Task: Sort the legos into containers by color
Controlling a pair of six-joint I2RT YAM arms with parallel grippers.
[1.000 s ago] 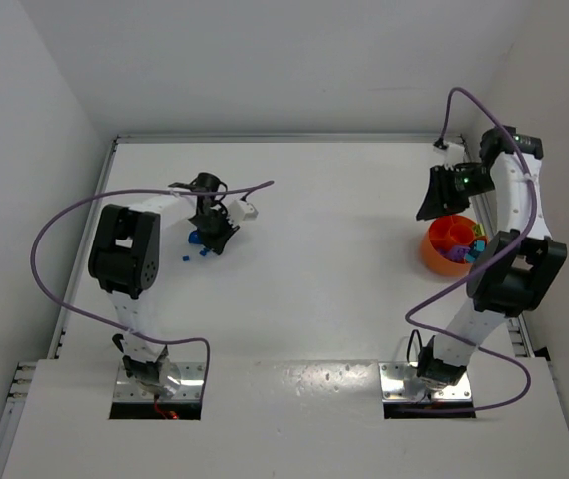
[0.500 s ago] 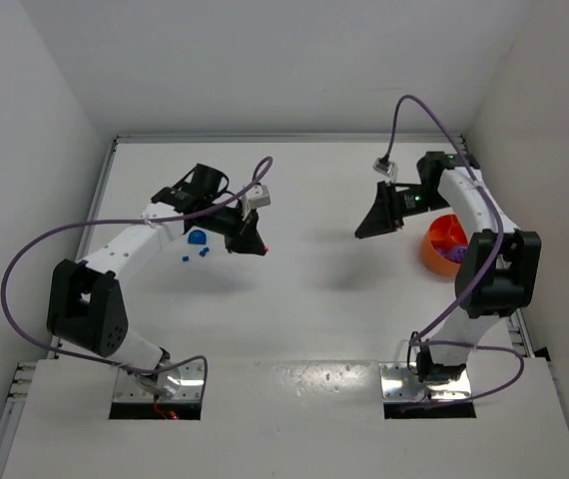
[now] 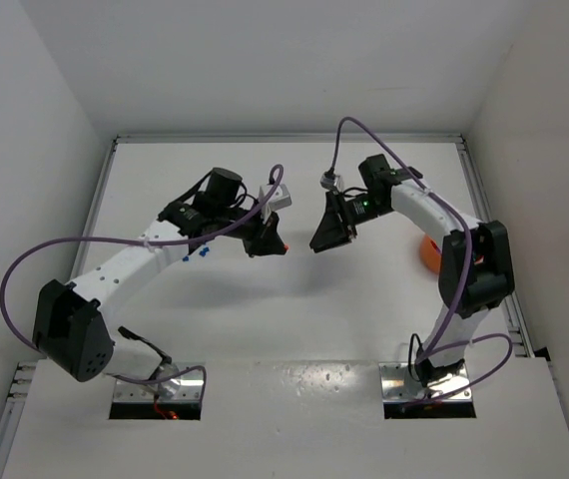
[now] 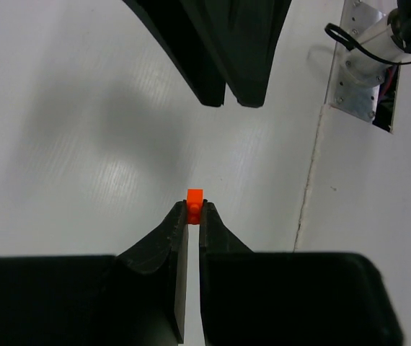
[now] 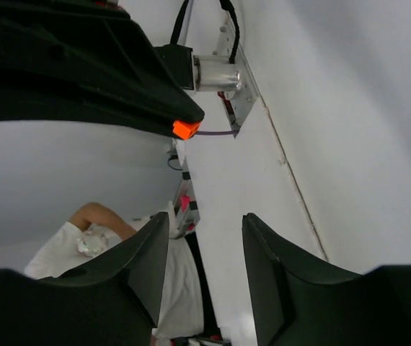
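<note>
My left gripper (image 4: 193,210) pinches a tiny orange brick (image 4: 195,194) at its very tips, facing my right gripper (image 5: 205,220), fingers apart and empty; a misaligned handover could drop it on the table (image 3: 364,309), well short of the orange tub (image 3: 430,255) behind my right arm.

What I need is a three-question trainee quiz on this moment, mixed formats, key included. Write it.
1. True or false: the left tool is shut on an orange lego.
2. The right tool is: A) open and empty; B) shut on a lego; C) gripping a cable.
3. Fill in: the blue legos lie on the table next to the ___ arm.
Key: 1 true; 2 A; 3 left.
</note>
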